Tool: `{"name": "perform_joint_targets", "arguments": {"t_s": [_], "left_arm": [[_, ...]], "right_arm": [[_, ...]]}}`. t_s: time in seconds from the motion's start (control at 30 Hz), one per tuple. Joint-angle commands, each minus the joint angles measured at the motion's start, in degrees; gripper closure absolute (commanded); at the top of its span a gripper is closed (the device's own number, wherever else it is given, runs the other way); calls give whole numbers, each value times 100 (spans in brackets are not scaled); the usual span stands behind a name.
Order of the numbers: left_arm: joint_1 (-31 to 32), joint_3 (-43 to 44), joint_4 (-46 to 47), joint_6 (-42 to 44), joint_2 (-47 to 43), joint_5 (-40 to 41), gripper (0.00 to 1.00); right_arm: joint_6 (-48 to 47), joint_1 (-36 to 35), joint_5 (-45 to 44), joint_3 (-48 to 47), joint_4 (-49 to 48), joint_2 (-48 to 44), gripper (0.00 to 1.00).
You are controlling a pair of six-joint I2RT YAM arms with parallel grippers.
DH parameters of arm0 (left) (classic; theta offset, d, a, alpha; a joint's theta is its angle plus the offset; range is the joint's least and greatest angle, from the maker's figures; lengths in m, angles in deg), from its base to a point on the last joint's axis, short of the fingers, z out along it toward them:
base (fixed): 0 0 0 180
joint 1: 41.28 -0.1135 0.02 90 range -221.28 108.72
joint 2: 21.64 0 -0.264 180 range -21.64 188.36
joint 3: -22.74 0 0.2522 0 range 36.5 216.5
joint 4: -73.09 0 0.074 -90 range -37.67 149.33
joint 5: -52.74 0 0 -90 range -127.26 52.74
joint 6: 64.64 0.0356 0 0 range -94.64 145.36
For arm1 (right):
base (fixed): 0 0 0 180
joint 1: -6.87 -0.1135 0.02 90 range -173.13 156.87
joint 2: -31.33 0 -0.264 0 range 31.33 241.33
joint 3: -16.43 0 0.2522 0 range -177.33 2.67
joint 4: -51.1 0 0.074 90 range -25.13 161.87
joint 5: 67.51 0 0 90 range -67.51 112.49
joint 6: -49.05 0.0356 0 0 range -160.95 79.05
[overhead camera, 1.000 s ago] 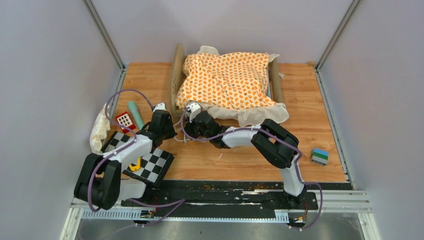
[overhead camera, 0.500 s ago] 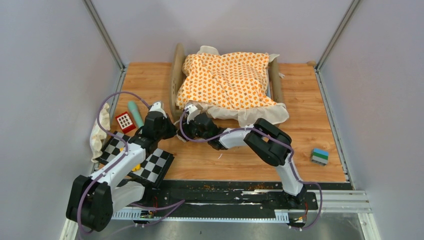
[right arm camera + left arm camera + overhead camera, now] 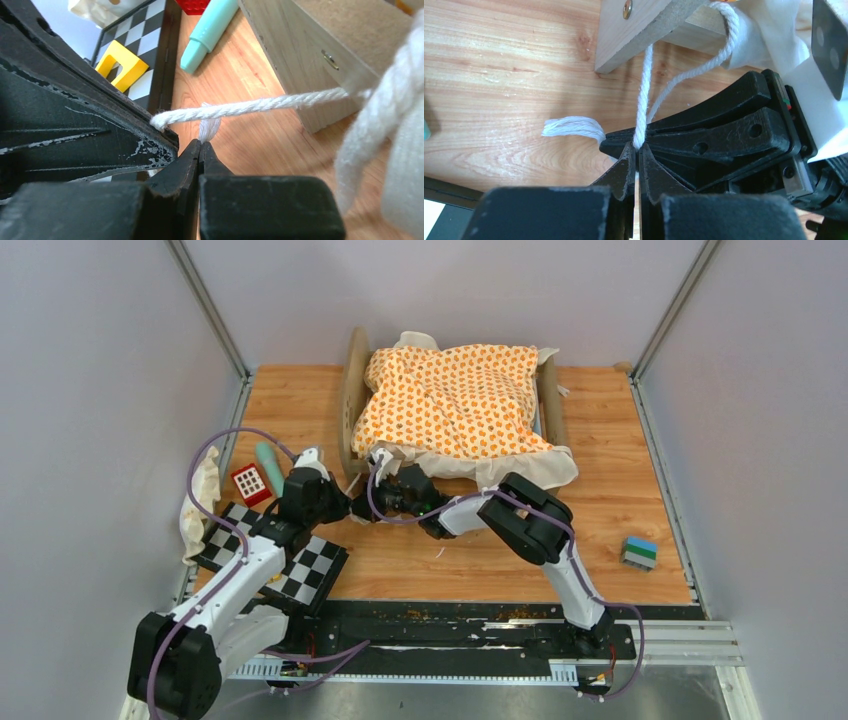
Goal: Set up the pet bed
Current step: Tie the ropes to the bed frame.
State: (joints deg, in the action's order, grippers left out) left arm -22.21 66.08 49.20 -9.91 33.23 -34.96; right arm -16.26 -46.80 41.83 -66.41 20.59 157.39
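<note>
— Wooden tabletop [image 3: 620, 460]: what is gripped?
— White tie cord [image 3: 646, 80] is clamped in the closed left gripper [image 3: 636, 150] and right gripper [image 3: 201, 145], beside the pet bed [image 3: 352, 405], upper centre.
— Handling?
— Frame judged stiff and light, best taken by an end board [image 3: 549, 405]; the cord is limp.

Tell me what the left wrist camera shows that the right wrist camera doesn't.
Left wrist only: the white part of the right gripper. Right wrist only: a yellow block. Both: the left fingers and right fingers shut on white cord beside the pet bed, at its wooden leg.
</note>
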Motion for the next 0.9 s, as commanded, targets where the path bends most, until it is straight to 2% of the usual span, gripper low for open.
{"name": "perform_joint_targets", "arguments": {"t_s": [0.0, 0.13, 0.23, 0.4, 0.5, 0.63, 0.87], "left_arm": [[-17, 127, -81, 172, -65, -162, 95], [-17, 163, -146, 201, -126, -195, 88], [-17, 210, -253, 305, -311, -248, 80], [-17, 238, -378, 386, -520, -372, 77], [-17, 250, -467, 398, -601, -386, 64], [-17, 318, -661, 437, -705, -265, 51], [-17, 527, -1029, 567, -962, -45, 40]], "right_arm": [[390, 76, 762, -71, -1068, 145, 100], [380, 85, 857, -95, -1070, 156, 100], [516, 102, 1240, -223, -1226, 263, 100], [637, 129, 1314, -251, -1359, 342, 100], [667, 138, 1327, -254, -1408, 356, 100], [692, 144, 1325, -263, -1452, 355, 100], [761, 146, 1349, -272, -1607, 384, 100]]}}
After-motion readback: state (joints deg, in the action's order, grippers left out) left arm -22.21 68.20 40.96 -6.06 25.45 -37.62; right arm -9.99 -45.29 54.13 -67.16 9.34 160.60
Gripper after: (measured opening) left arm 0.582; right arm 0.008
